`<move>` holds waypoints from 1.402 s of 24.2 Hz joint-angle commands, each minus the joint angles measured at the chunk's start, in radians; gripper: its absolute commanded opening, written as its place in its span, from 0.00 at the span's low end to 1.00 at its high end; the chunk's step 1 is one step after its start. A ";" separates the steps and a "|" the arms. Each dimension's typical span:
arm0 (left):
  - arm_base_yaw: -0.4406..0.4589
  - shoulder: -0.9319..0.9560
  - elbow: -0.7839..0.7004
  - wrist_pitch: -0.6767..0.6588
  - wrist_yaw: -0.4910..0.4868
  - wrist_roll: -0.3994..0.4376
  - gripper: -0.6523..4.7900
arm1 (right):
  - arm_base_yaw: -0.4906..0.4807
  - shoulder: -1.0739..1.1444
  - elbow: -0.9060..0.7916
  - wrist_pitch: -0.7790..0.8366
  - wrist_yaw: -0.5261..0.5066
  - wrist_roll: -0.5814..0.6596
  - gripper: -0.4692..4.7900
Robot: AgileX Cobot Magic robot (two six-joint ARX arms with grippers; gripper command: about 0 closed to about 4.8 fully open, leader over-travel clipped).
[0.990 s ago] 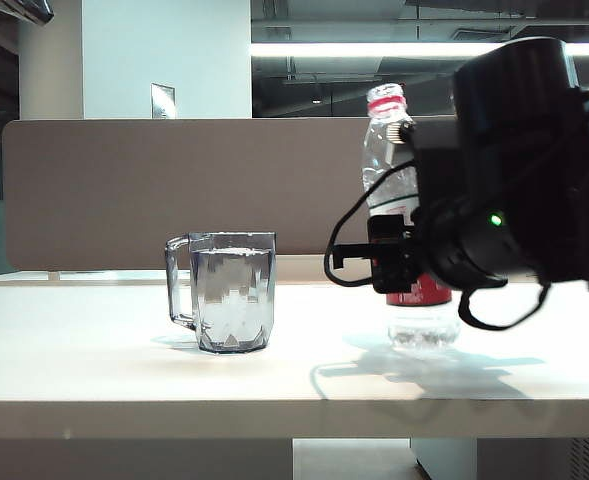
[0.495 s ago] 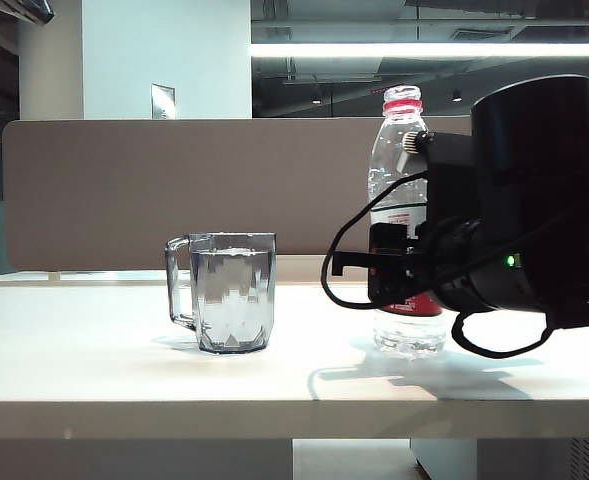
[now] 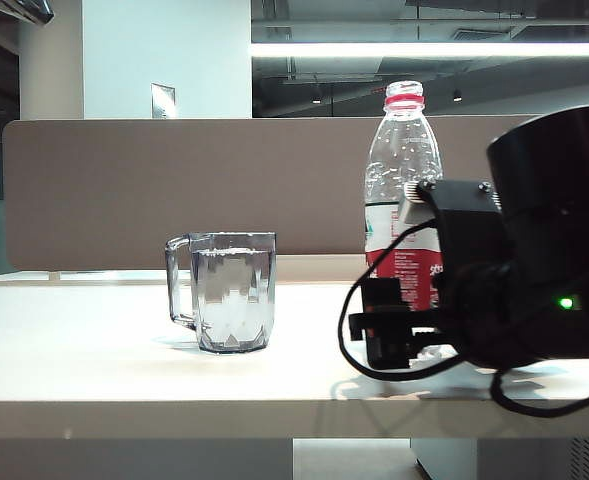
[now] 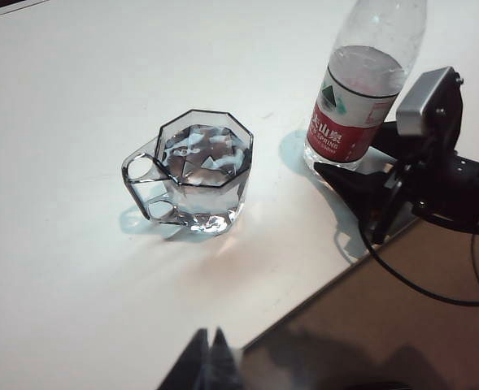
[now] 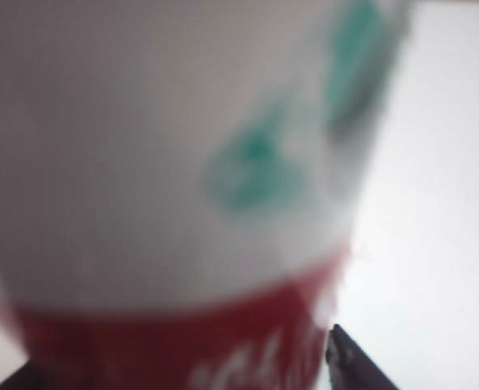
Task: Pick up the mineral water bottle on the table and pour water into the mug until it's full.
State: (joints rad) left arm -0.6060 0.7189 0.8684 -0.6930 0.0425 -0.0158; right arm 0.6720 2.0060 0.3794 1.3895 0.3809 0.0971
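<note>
The mineral water bottle (image 3: 402, 180) stands upright on the table (image 3: 94, 360), right of the mug (image 3: 232, 290). Water fills the faceted mug (image 4: 202, 171) nearly to the brim. The bottle (image 4: 361, 89) holds water up to about its label. My right gripper (image 3: 384, 325) is low at the bottle's base, near the table's front edge. It is open, its jaws flanking the bottle (image 5: 182, 162), and one fingertip (image 5: 341, 353) stands just off the red label. My left gripper (image 4: 209, 337) is shut and empty, high above the front edge, well short of the mug.
A brown partition (image 3: 124, 190) runs along the back of the table. The table's front edge (image 4: 337, 272) passes close under the right arm (image 4: 442, 171), whose black cable (image 3: 349, 345) hangs beside the bottle.
My right hand has sunk lower along the bottle and its jaws have spread off it. The bottle, slightly tilted a second ago, now stands straight. The mug has not moved.
</note>
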 commanded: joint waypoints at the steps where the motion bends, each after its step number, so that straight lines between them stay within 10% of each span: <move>1: 0.000 -0.002 0.004 0.010 0.003 0.004 0.11 | 0.001 -0.044 -0.037 0.020 -0.002 -0.029 0.93; 9: 0.000 -0.002 0.004 0.010 0.003 0.004 0.11 | 0.002 -0.249 -0.203 0.020 0.005 -0.056 0.91; 13: 0.000 -0.002 0.004 0.010 0.003 0.004 0.11 | 0.002 -0.379 -0.284 0.019 0.004 -0.056 0.60; 16: 0.000 -0.002 0.004 0.010 0.003 0.004 0.11 | 0.002 -0.538 -0.364 0.019 -0.018 -0.056 0.16; 28: 0.000 -0.003 0.004 0.013 0.002 0.004 0.11 | -0.002 -0.785 -0.380 -0.195 -0.093 -0.057 0.10; 34: 0.000 -0.003 0.004 0.013 0.003 0.004 0.11 | 0.000 -1.204 -0.379 -0.789 -0.111 -0.056 0.10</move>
State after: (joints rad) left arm -0.6060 0.7177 0.8684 -0.6926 0.0433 -0.0158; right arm 0.6712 0.8516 0.0071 0.7296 0.2760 0.0395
